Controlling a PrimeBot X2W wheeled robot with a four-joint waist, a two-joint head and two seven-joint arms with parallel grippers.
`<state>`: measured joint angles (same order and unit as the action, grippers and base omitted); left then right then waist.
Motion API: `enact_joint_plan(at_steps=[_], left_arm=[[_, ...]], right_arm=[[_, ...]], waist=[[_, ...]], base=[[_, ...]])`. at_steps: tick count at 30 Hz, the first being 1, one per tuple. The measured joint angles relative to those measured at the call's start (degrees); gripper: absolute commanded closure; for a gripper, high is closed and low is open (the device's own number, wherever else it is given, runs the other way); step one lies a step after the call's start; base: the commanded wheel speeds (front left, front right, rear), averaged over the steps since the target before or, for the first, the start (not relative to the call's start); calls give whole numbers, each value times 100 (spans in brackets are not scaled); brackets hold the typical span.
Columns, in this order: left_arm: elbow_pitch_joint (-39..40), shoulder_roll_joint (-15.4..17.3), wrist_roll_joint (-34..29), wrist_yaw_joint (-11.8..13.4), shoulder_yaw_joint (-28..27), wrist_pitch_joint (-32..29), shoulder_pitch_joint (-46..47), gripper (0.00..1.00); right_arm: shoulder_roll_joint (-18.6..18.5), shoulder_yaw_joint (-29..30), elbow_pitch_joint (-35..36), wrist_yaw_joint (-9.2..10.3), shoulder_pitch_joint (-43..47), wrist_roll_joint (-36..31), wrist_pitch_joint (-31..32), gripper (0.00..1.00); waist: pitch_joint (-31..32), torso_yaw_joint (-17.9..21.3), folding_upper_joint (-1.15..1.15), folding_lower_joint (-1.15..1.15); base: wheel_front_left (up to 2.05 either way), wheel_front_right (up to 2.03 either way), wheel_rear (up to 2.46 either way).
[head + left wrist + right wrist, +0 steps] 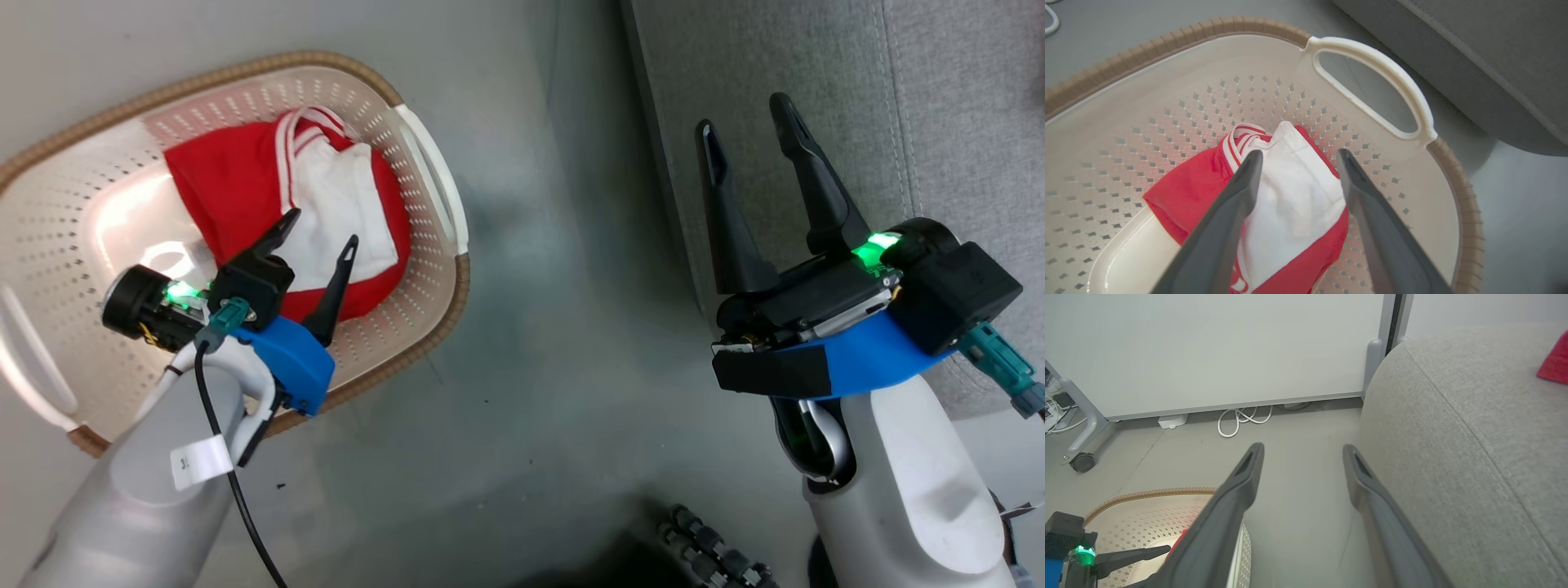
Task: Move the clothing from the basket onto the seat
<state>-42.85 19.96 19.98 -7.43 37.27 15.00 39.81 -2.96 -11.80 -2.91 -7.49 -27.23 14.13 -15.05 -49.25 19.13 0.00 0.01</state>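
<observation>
A red garment with a white panel and striped trim [220, 180] lies crumpled in the cream basket [245, 69] on the floor at my left. My left gripper [320, 230] hangs open just above it, fingers straddling the white panel [1294, 204] without touching, as the left wrist view shows [1299, 155]. My right gripper [743, 117] stands open and empty at the near edge of the grey seat [939, 122]. In the right wrist view a second red garment [1555, 363] rests on the seat [1474, 437] at the far right edge, beyond the right gripper [1302, 448].
Bare grey floor [555, 343] separates the basket from the seat. The basket's white handle [1372, 53] faces the seat. A white wall panel [1208, 347], a coiled white cable [1241, 418] and a castor [1081, 461] stand beyond.
</observation>
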Motion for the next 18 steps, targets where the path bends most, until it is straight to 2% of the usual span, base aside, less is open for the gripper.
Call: enact_joint_plan(at_steps=[4,11,18], left_arm=[[-426,63,-252,64,71,-1,254,0],[-961,157,-504,436,56,0,676,0],[-1616,119,-588,654,74,-12,973,0]], right_arm=[[0,-57,66,0,-31,46,0,0],[1,-167,153,0,-49,164,0,0],[1,-167,200,0,-44,211,1,0]], waist=[[-226,105,0,0],[-530,235,0,0],[-653,276,0,0]], base=[[0,0,0],[0,0,0],[0,0,0]])
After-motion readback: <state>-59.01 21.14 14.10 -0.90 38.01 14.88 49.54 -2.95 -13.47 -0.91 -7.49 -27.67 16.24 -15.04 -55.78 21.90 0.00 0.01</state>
